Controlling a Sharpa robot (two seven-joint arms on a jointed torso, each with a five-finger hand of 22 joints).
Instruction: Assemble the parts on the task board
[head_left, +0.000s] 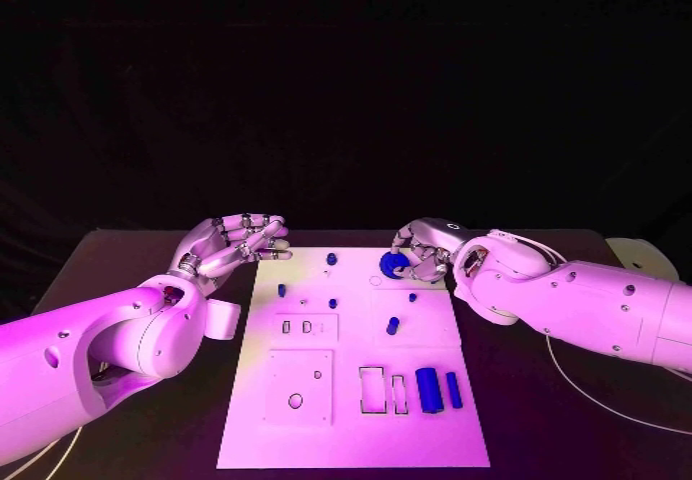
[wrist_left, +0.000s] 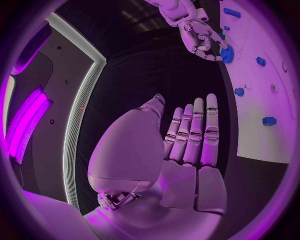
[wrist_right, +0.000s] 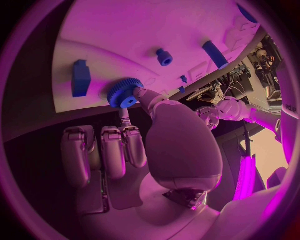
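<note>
While the right silver hand (head_left: 421, 258) pinches a small blue toothed gear (head_left: 391, 263) between thumb and a finger, that gear is at the far right part of the white rectangular task board (head_left: 351, 430); the right wrist view shows the gear (wrist_right: 123, 93) close to the board's edge, near a blue block (wrist_right: 80, 77). The left silver hand (head_left: 238, 241) hovers just off the board's far left corner, fingers apart and holding nothing. To seat the gear well, I judge it should be kept flat to the board, centred over its post, and lowered straight with a slight twist. Whether it is already seated, I cannot tell.
</note>
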